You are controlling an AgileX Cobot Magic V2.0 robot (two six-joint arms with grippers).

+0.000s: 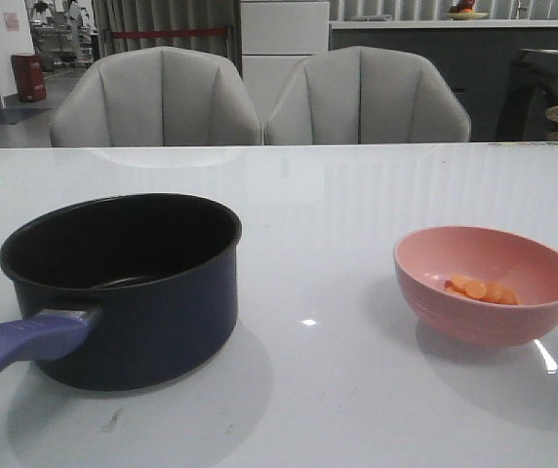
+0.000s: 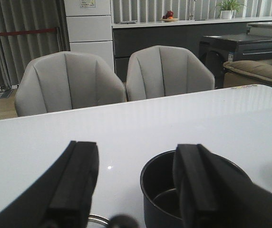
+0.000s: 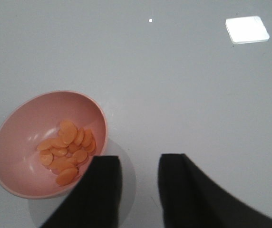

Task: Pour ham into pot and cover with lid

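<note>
Your left gripper [image 2: 136, 185] presents two matte black fingers [image 2: 76, 183], broad and blocky, with flat inner faces and squared tips. Your right gripper [image 3: 140, 190] shows the same black fingers [image 3: 102, 190], widening toward their base; no cables, screws or markings are visible.

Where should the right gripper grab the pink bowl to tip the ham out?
Probably the rim of the pink bowl, coming from above on its right side: one finger inside the wall, one outside. It sits upright and open, has no handle, and its curved sides look too wide to span. The ham lies low in the middle, clear of the rim. The right gripper is open beside it.
</note>
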